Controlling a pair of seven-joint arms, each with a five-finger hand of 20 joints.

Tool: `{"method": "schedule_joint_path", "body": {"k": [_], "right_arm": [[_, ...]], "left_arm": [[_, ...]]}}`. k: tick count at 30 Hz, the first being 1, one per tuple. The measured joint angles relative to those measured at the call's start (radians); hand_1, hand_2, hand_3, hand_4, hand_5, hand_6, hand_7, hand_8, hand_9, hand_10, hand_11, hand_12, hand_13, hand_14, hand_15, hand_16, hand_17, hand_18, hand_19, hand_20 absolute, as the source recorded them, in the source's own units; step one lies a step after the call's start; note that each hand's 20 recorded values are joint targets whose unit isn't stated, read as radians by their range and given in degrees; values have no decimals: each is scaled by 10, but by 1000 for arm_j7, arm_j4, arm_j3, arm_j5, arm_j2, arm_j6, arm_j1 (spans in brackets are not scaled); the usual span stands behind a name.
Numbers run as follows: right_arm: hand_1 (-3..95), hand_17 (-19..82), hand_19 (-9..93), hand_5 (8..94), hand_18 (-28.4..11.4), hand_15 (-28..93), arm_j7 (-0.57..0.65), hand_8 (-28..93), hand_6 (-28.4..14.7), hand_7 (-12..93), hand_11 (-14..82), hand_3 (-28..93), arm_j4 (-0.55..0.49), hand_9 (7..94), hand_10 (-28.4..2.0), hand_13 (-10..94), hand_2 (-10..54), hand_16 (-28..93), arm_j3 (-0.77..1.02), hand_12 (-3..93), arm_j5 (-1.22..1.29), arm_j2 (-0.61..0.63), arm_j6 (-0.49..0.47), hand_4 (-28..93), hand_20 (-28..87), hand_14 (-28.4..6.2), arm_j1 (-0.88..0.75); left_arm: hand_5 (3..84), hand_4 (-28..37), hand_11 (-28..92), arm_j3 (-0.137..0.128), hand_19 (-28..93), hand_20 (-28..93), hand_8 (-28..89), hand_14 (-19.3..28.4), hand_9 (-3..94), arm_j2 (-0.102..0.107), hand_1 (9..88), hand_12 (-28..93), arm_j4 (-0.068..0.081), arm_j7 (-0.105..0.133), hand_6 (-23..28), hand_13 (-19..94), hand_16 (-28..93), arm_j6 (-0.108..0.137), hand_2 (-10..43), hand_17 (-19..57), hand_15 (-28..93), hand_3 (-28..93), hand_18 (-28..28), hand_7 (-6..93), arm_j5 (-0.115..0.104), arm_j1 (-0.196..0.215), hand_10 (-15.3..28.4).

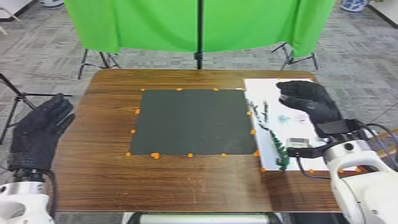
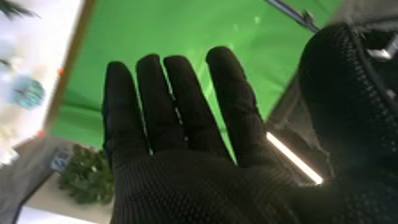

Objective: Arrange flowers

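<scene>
Fingers (image 2: pixel 235 90) of the right hand (image 1: pixel 306 100) are straight and slightly parted, with the thumb well clear of them; nothing is held. The hand is found over the right part of the white sheet (image 1: pixel 260 86), its tips pointing toward the upper left of the frame in the head view. Its height above the sheet cannot be determined.

Next outward, the pale blooms (image 1: pixel 284 119) lie on the sheet, below and slightly to the right of the fingertips. Beyond them lies the green stem (image 1: pixel 277 149), toward the sheet's left edge, its long axis running nearly up and down the frame with a slight lean toward the lower right. The stem's lower end sits well below the fingers.

The left hand (image 1: pixel 40 127), also open and empty, is at the left edge of the frame, across the dark mat (image 1: pixel 191 122) from the flowers. The right hand is plainly the nearer. Assessment: a pick by it calls for travel down and left, with the grip closing across the stem, not along it.
</scene>
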Motion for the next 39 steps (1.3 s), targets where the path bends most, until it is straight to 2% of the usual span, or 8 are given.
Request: {"method": "schedule_joint_path", "body": {"k": [3, 5, 11, 20, 24, 30, 36, 39], "right_arm": [[205, 150, 289, 420, -164, 221, -60, -126, -20, 232, 75, 771, 9, 426, -159, 315, 33, 163, 14, 167, 84, -21, 1, -257, 176, -140, -9], [189, 147, 276, 407, -164, 192, -76, -121, -19, 214, 58, 767, 11, 410, -155, 303, 50, 161, 18, 158, 202, -30, 6, -256, 175, -139, -9], [177, 144, 267, 397, -163, 169, -90, -116, -18, 197, 50, 768, 31, 400, -154, 295, 60, 164, 14, 153, 325, -35, 28, -253, 177, -136, -2], [212, 143, 305, 416, -179, 227, -93, -113, -31, 209, 85, 768, 37, 413, -176, 330, 19, 189, 8, 162, 269, -33, 36, -247, 198, -151, 29], [219, 137, 356, 435, -194, 277, -27, -109, -42, 207, 104, 757, 18, 436, -184, 342, -31, 187, 25, 172, 214, -29, 34, -241, 202, -161, 17], [226, 162, 441, 481, -202, 401, 132, -101, -48, 210, 131, 746, -63, 483, -190, 384, -75, 194, 90, 184, -167, 28, 25, -232, 217, -166, -82], [248, 203, 510, 620, -220, 492, 201, -99, -41, 259, 219, 721, -128, 638, -183, 513, -95, 208, 157, 213, -400, 87, 14, -220, 230, -163, -217], [247, 206, 526, 628, -225, 499, 318, -85, -50, 238, 223, 693, -141, 646, -186, 519, -95, 218, 146, 227, -543, 130, 4, -213, 231, -168, -252]], "left_arm": [[448, -282, 149, 0, 205, 96, -92, 60, 360, -2, 254, 89, 5, 24, 49, 183, -90, -61, 99, -2, 135, 749, 92, 123, -180, -26, 120], [445, -283, 142, 0, 190, 96, -89, 57, 354, -7, 248, 88, 7, 22, 50, 181, -89, -65, 97, -1, 123, 747, 87, 112, -239, -38, 116], [429, -283, 129, -7, 179, 101, -83, 57, 342, -34, 237, 86, 22, 20, 46, 184, -82, -91, 101, 0, 117, 743, 86, 97, -218, -51, 113], [432, -283, 142, -12, 196, 112, -80, 79, 353, -42, 279, 94, 25, 26, 47, 217, -67, -114, 96, -2, 140, 745, 98, 111, -240, -53, 122], [443, -283, 154, -19, 212, 117, -84, 89, 370, -46, 289, 98, 21, 24, 54, 243, -61, -103, 97, -4, 161, 747, 107, 123, -240, -48, 128], [449, -283, 165, -27, 221, 115, -85, 94, 379, -65, 297, 99, 7, 21, 56, 255, -63, -75, 101, -4, 182, 747, 109, 128, -241, -21, 131], [455, -283, 179, -44, 240, 119, -86, 98, 388, -68, 301, 103, -6, 30, 58, 268, -66, -50, 103, -7, 201, 748, 115, 140, -240, 19, 133], [460, -283, 189, -42, 251, 120, -88, 103, 398, -67, 301, 107, -6, 35, 60, 277, -66, -45, 104, -8, 212, 747, 119, 146, -247, 24, 133]]}}
